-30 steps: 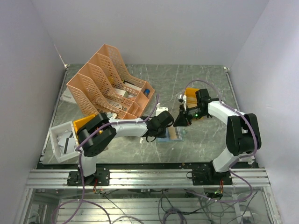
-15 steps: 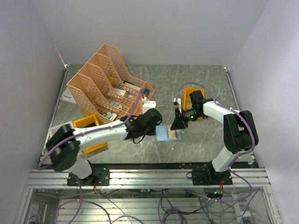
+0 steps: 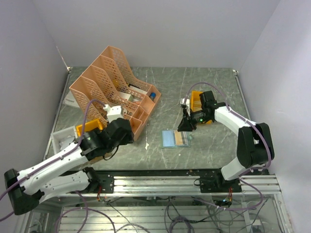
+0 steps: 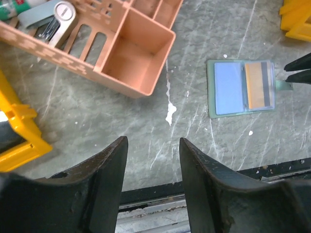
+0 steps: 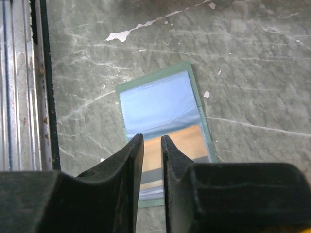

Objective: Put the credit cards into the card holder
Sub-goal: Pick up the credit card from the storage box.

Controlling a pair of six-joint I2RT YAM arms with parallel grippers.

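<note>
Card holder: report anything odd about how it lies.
Nothing stands out. The card holder lies open and flat on the table, with an orange card in one pocket.

table point(image 3: 209, 87): dark grey-green stone pattern, with a white chipped patch point(image 4: 170, 111) near the front edge. peach lattice file rack point(image 3: 109, 85): rear left, set at an angle to the table edges; a blue item point(image 3: 152, 95) sits at its right end. yellow bin point(image 3: 89, 127): just in front of the rack. second yellow bin point(image 4: 297, 24): right side. white tray point(image 3: 59, 141): far left. metal rail point(image 3: 160, 183): along the near side.
</note>
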